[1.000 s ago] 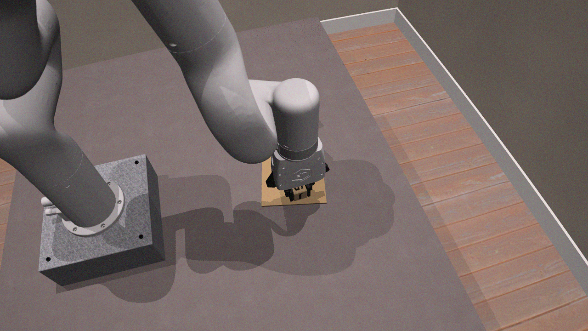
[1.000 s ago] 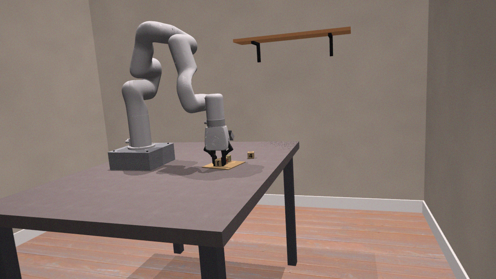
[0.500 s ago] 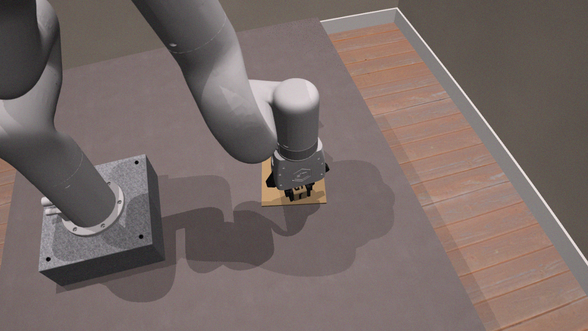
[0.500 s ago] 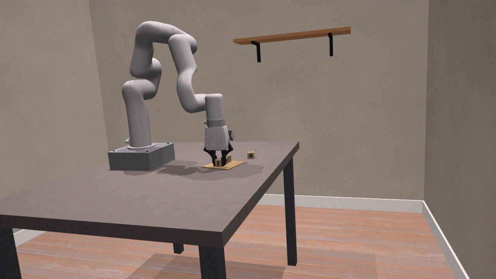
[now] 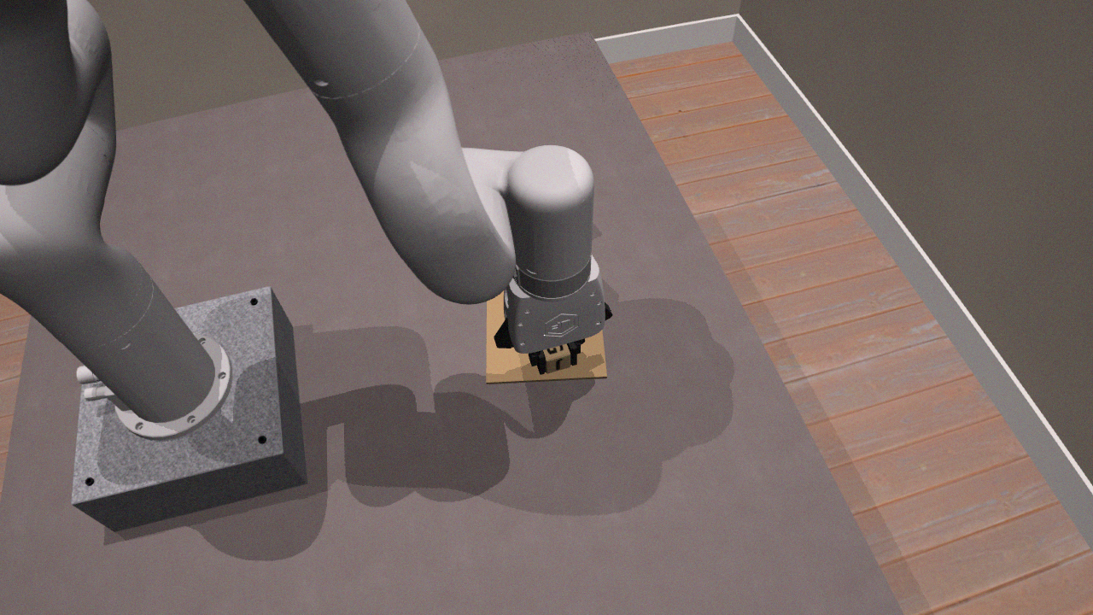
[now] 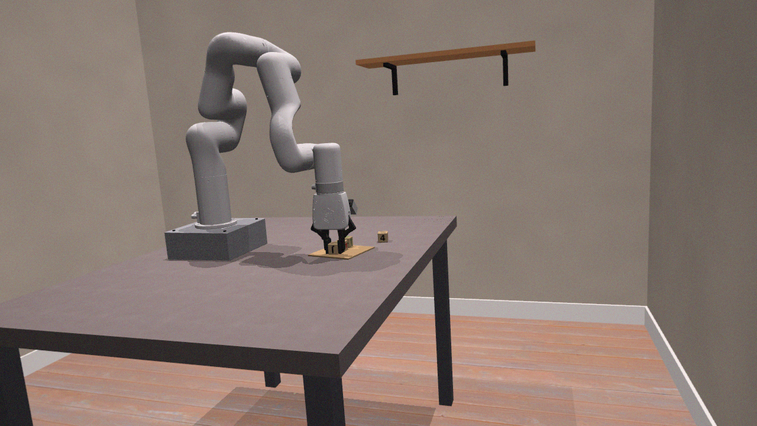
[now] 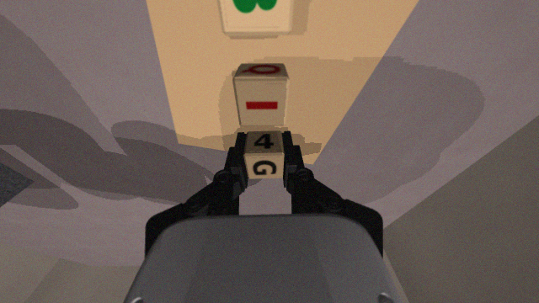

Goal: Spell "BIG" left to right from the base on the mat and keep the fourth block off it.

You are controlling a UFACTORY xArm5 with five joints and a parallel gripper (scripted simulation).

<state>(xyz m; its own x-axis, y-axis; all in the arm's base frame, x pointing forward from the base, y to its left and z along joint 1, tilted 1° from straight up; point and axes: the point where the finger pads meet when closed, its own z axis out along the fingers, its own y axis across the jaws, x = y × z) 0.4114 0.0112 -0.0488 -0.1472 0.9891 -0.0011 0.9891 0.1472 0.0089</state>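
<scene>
My gripper (image 7: 264,144) is shut on a small tan block (image 7: 264,157) that shows a black G on the face towards the wrist camera and a black 4 on the face beyond it. It holds the block low over the near end of the tan mat (image 7: 202,84); I cannot tell whether the block touches the mat. Further along the mat stands a block with a red bar (image 7: 261,97), and beyond it a block with a green B (image 7: 254,14), cut off by the frame's edge. In the side view the gripper (image 6: 333,247) stands upright over the mat (image 6: 343,253).
A fourth block showing a black 4 (image 6: 382,236) lies on the table off the mat, on its far side. The robot's grey base (image 5: 183,397) stands to the left of the mat (image 5: 508,366). The table's edge (image 5: 764,359) runs to the right.
</scene>
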